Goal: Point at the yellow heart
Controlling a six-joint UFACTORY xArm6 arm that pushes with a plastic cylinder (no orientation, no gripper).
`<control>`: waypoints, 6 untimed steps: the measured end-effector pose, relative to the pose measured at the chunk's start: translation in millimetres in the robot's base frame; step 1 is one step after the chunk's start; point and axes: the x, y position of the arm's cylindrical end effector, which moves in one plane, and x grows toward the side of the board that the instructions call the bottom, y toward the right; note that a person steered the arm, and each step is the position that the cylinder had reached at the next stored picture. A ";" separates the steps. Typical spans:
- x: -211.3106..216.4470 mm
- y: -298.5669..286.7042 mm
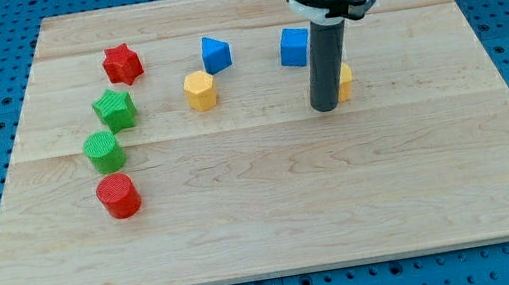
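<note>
The yellow heart [345, 79] is mostly hidden behind my rod; only its right edge shows at the view's upper right of centre. My tip [325, 108] rests on the board just left of and slightly below the heart, touching or nearly touching it. A blue cube [294, 47] sits just above and left of the rod.
A yellow hexagon [199, 91] and a blue triangular block [215, 53] lie left of centre. At the view's left are a red star [121, 63], a green star [114, 110], a green cylinder [105, 151] and a red cylinder [119, 196]. The wooden board [275, 210] lies on a blue pegboard.
</note>
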 end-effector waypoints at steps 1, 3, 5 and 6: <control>1.1 6.5; 0.2 60.0; -1.2 60.0; 0.3 62.3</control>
